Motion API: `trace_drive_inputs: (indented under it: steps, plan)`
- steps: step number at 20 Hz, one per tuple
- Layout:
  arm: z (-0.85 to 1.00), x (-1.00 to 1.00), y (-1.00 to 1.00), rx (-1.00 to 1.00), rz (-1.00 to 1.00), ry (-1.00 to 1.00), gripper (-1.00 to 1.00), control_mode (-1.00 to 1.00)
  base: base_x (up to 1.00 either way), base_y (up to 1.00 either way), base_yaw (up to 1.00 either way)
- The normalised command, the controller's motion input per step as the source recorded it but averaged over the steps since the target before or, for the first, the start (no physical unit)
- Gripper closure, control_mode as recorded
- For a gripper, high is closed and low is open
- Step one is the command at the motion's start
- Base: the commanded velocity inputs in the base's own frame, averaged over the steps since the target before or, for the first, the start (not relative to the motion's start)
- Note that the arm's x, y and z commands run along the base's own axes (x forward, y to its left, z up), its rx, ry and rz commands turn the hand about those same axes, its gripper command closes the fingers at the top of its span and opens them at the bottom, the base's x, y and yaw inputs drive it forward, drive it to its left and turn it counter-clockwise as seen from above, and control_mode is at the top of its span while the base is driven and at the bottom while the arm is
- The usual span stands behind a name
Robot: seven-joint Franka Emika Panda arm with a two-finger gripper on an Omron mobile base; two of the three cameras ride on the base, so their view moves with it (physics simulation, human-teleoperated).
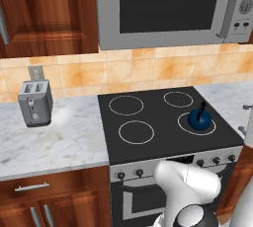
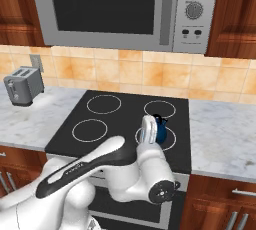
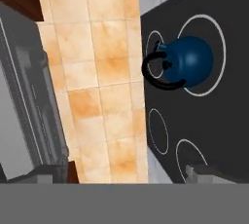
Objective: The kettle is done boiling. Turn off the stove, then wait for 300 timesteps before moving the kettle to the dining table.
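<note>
Marble counters flank the stove [image 1: 163, 122], where the kettle [image 1: 199, 119] sits on the front right burner ring, and my gripper [image 3: 121, 173], jaws spread wide and empty, faces it from the knob side, probably readying to switch the heat off.

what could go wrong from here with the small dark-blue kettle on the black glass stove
1. The small dark-blue kettle sits on the front right burner of the black glass stove, near its front edge; a careless approach could push it off the ring.
2. Its thin black arched handle is a slim target for the open gripper.
3. The black knobs lie low, below the arm, so reaching them may be awkward.
</note>
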Motion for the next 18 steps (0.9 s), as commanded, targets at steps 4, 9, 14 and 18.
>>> trace_drive_inputs:
  steps: [4, 9, 14, 18]
  plan:
    - [0.21, 0.24, 0.14, -0.33, 0.03, 0.06, -1.00, -1.00, 0.00, 0.00, 0.00]
    - [0.09, 0.26, 0.15, -0.30, 0.01, 0.10, -1.00, -1.00, 0.00, 0.00, 0.00]
    - [0.00, 0.31, 0.17, -0.26, 0.00, 0.16, -1.00, -1.00, 0.00, 0.00, 0.00]
    - [0.00, 0.35, 0.18, -0.24, 0.00, 0.20, -1.00, -1.00, 0.00, 0.00, 0.00]
